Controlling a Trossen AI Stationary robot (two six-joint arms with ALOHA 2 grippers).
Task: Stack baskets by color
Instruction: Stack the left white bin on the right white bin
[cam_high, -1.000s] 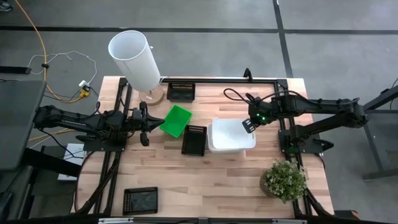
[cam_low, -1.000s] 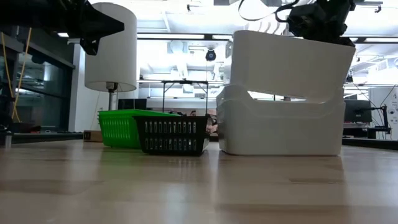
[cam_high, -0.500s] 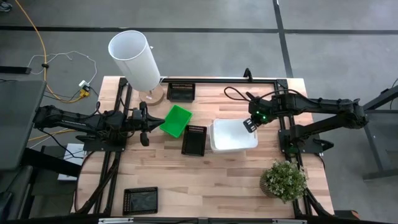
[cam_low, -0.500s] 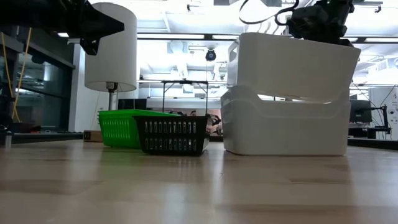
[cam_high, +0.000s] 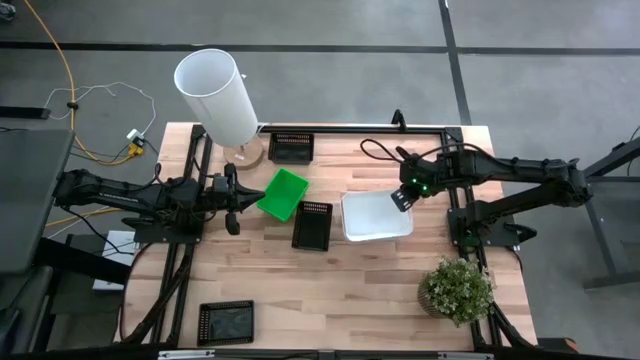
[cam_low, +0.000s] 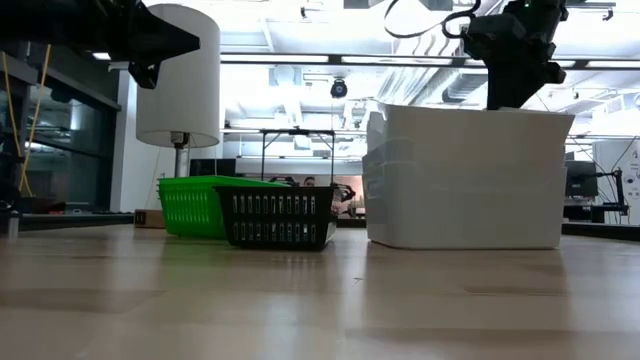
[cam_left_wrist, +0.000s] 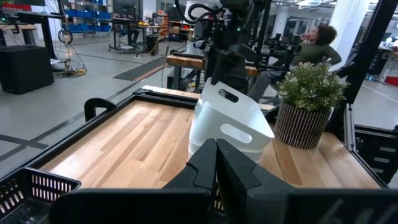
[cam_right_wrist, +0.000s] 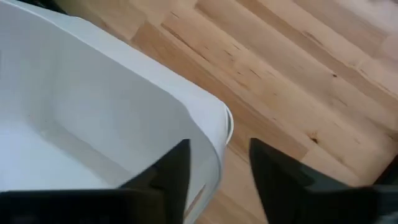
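Two white baskets (cam_high: 377, 215) sit nested and level on the table at centre right, and show as one stack (cam_low: 465, 180) in the low view. My right gripper (cam_high: 402, 198) stands open over the stack's far right corner, its fingers on either side of the rim (cam_right_wrist: 224, 127). A green basket (cam_high: 283, 193) and a black basket (cam_high: 312, 224) stand left of the stack. Another black basket (cam_high: 291, 147) rests at the far edge, a third (cam_high: 226, 322) at the near left. My left gripper (cam_high: 233, 200) hovers shut at the left, touching nothing. My right gripper comes slanting down from above with one finger (cam_right_wrist: 168, 171) inside the upper white basket and the other (cam_right_wrist: 273, 168) outside its corner wall (cam_right_wrist: 214, 155). The outer finger stands clear of the wall. Whether the inner one touches it, I cannot tell.
A tall white cylinder (cam_high: 217, 95) stands at the far left corner, a potted plant (cam_high: 456, 290) at the near right. Black frame rails (cam_high: 350, 128) run along the table's edges. A person (cam_left_wrist: 314, 46) sits beyond the table in the left wrist view.
The upper white basket hung tilted over the lower one a second ago. It has sunk into the lower basket and now sits level, nested in it. My right gripper has stayed over the stack's far right corner.
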